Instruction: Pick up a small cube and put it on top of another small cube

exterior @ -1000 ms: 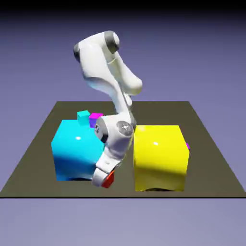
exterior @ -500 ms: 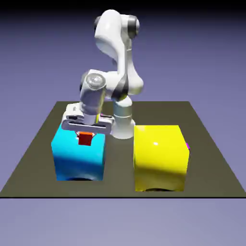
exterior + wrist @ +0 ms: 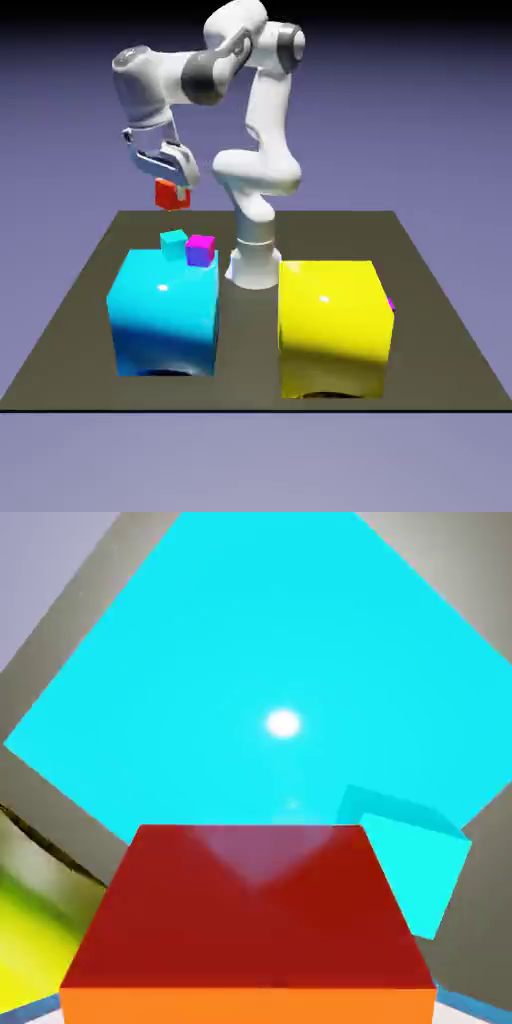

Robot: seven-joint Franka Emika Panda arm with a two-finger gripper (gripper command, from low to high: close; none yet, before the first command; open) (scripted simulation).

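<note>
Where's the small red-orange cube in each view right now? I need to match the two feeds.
Exterior view: red-orange cube hangs in the gripper, upper left, above the table.
Hand view: it fills the bottom middle.
Shared landmark: big cyan block and tiny teal cube.

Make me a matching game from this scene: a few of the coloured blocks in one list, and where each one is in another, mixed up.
Things:
1. red-orange cube
2. teal cube
3. big yellow block
4. magenta-purple cube

Places:
A. at the exterior view's right, on the table
B. between the fingers, in the air
C. on top of the big cyan block, at the exterior view's left of its small neighbour
D. on top of the big cyan block, nearest the robot's base

Pairs: 1-B, 2-C, 3-A, 4-D
</note>
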